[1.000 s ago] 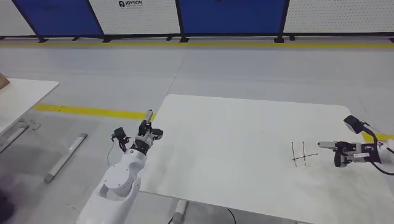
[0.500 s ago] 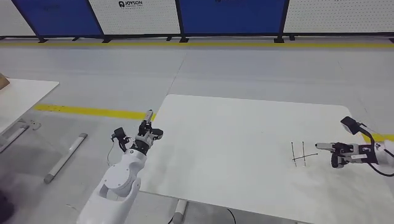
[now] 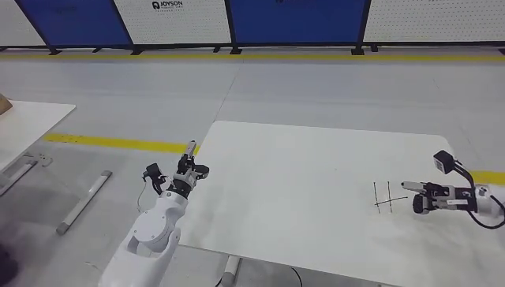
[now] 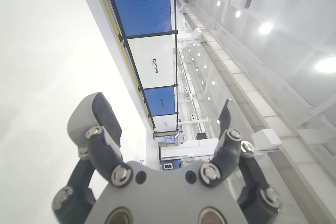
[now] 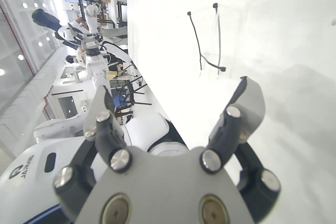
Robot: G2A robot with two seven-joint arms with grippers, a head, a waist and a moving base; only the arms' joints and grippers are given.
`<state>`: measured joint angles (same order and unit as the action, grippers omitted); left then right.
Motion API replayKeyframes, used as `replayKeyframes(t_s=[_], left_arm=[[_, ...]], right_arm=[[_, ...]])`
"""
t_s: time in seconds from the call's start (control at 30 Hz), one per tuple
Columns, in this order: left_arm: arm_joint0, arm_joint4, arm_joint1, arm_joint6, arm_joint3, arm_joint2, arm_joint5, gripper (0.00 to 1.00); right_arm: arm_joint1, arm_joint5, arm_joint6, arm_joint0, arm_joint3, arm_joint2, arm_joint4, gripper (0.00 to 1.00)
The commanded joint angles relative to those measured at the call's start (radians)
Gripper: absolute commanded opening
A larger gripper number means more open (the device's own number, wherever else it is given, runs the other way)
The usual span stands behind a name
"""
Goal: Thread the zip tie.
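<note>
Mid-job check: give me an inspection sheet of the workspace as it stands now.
Surface: white table, the ties lie on its right part.
Job's things: three black zip ties, loose, lying flat and crossing; none looped.
Clutter: nothing seen.
Grippers: right gripper open, empty, just short of the ties, not touching; left gripper open, empty, at the table's left edge, pointing level.
Cables: thin black cable at the right wrist.
Surroundings: blue and white panels, yellow floor line, another table far left.

The white bench (image 3: 300, 177) stood on a grey floor (image 3: 316, 90). Behind it blue and white panels (image 3: 298, 7) made a wall, a yellow line (image 3: 237, 56) along their foot. Another table (image 3: 24, 125) stood well apart on the left.
</note>
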<state>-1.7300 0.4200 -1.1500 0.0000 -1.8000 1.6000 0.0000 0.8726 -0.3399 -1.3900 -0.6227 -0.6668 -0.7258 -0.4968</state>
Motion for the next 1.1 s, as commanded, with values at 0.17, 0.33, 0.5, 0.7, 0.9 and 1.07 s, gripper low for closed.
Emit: replayKeyframes(t_s=[0.17,0.33,0.5,0.7,0.9,1.07], left_arm=[[0.000,0.000,0.000,0.000,0.000,0.000,0.000,1.00],[0.000,0.000,0.000,0.000,0.000,0.000,0.000,1.00],[0.000,0.000,0.000,0.000,0.000,0.000,0.000,1.00],[0.000,0.000,0.000,0.000,0.000,0.000,0.000,1.00],[0.000,0.000,0.000,0.000,0.000,0.000,0.000,1.00],[0.000,0.000,0.000,0.000,0.000,0.000,0.000,1.00]], right_arm=[[0.012,0.000,0.000,0.029,0.043,0.064,-0.017,1.00],[0.012,0.000,0.000,0.029,0.043,0.064,-0.017,1.00],[0.012,0.000,0.000,0.029,0.043,0.064,-0.017,1.00],[0.008,0.030,0.126,0.002,-0.002,0.053,0.034,1.00],[0.015,0.020,0.169,-0.006,0.011,0.039,0.055,1.00],[0.035,0.018,0.204,0.007,0.042,0.046,0.088,1.00]])
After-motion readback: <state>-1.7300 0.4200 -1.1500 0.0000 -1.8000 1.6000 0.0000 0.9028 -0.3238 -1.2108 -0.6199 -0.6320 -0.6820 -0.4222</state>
